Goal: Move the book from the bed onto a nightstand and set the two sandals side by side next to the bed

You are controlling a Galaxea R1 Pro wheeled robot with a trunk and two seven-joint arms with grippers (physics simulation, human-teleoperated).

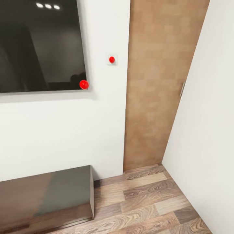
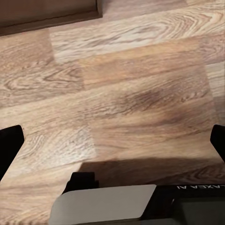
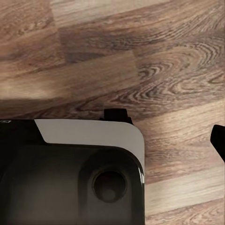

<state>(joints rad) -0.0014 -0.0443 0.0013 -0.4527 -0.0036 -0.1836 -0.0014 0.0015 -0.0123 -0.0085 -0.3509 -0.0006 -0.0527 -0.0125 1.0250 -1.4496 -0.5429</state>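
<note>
Head camera faces a white wall corner with a dark screen, a red-buttoned switch, a wooden door and a glossy dark brown cabinet on the plank floor. Left gripper: fingers spread over bare floor. Right gripper: one fingertip visible; spacing cannot be determined. Book, bed and sandals are out of frame.

White walls; brown wood-grain floor; glossy dark-brown cabinet.

The robot's base is glossy black with a rounded pale-grey top plate and a round recess — white mirrored lettering edges it, and black fingertips show.
</note>
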